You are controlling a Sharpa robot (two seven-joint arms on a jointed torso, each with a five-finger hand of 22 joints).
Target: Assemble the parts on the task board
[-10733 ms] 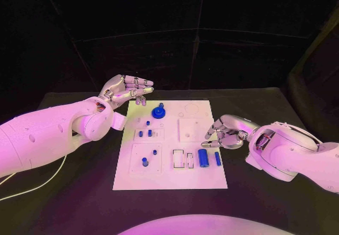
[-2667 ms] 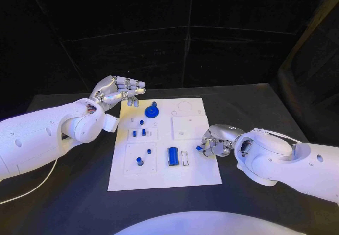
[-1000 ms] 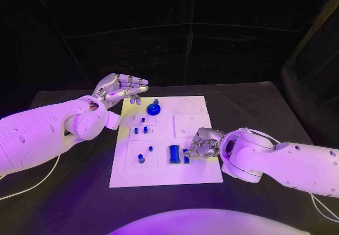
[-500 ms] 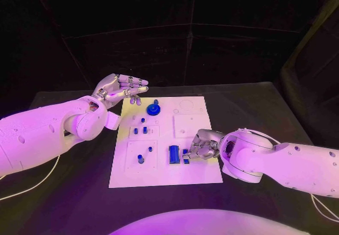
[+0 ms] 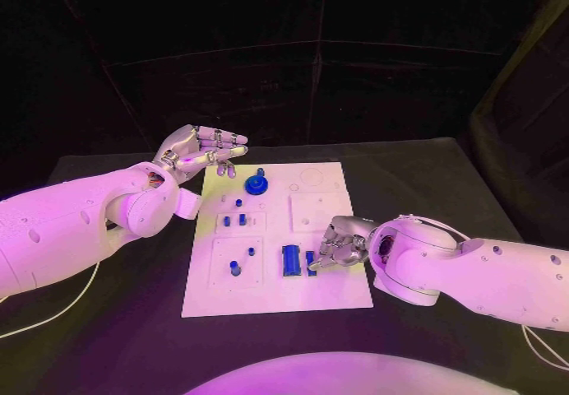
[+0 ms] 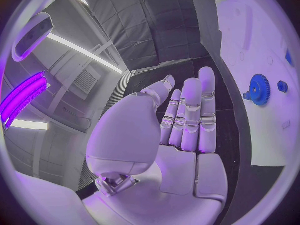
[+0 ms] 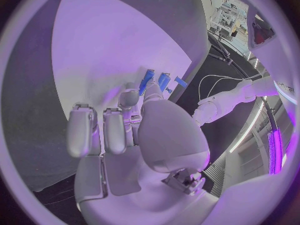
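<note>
**A:** What is the right hand (image 5: 335,245) doing?

**B:** It is down over the right side of the flat white task board (image 5: 338,298). Its fingers are curled in. The fingertips (image 5: 318,264) are at a small blue bar-shaped part (image 5: 311,262). I cannot tell if it really holds that part or just touches it.

**A:** What is next to it?

**B:** Just to the left stands a bigger dark blue block-shaped part (image 5: 290,259). Further left are small blue pegs (image 5: 235,267), and more blue pegs (image 5: 235,220) stand farther back.

**A:** And the left hand (image 5: 199,150)?

**B:** It is up in the air past the far left corner of the board. Its fingers are apart and a bit bent. It holds nothing. A round blue gear part with a knob on top (image 5: 256,185) sits on the board near it, at the far end.

**A:** What is under it all?

**B:** The black bench (image 5: 427,189).
</note>
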